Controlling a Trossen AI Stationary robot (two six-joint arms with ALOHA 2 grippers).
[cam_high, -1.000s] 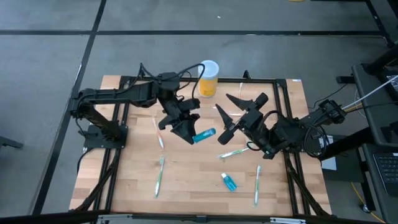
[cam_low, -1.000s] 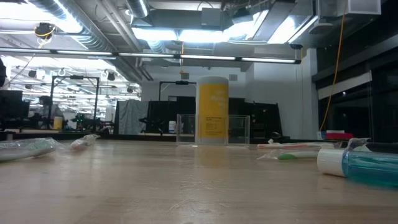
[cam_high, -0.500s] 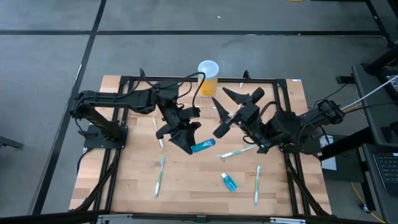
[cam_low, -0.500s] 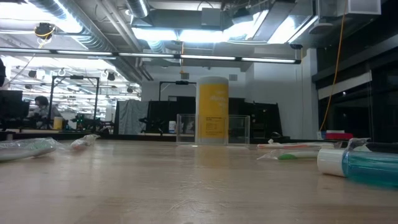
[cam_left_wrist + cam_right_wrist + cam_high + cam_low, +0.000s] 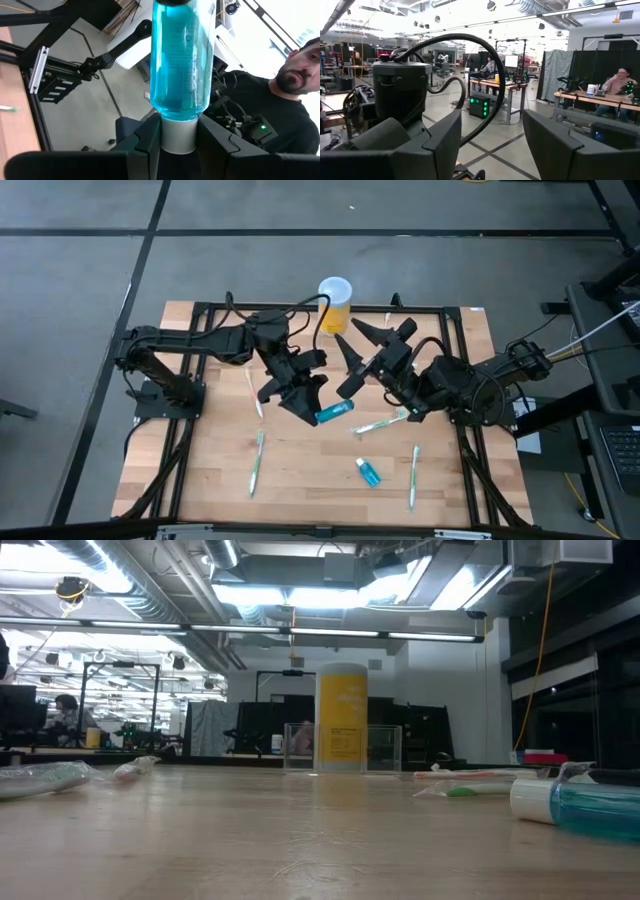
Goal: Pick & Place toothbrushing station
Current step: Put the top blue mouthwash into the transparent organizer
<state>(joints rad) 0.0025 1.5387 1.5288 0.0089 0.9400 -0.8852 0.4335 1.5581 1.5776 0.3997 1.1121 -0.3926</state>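
Observation:
My left gripper (image 5: 305,402) is shut on a blue see-through bottle (image 5: 332,412) with a white cap, held above the middle of the table. My right gripper (image 5: 355,340) hangs open and empty above the table's far middle, close to the yellow container (image 5: 335,305). In the right wrist view (image 5: 492,135) its fingers stand wide apart. The clear toothbrushing station (image 5: 343,748) stands on the table at the far side, around the yellow container (image 5: 341,718) as the low view shows it. I cannot make it out in the high view. My left gripper pinches the bottle's white cap end (image 5: 177,135) between its two fingers (image 5: 145,145). The blue body (image 5: 181,55) sticks out past the fingertips toward the table's right. The bottle is lifted clear of the table.
A second small blue bottle (image 5: 368,472) lies near the front; it also shows in the low view (image 5: 580,805). Wrapped toothbrushes lie at the left (image 5: 257,465), the right (image 5: 413,475) and the middle (image 5: 380,423). A person (image 5: 285,105) is beyond the table.
My left gripper has carried the blue bottle toward the table's near and right side, still clear of the wood. My right gripper has gone toward the table's left and far edge, staying open.

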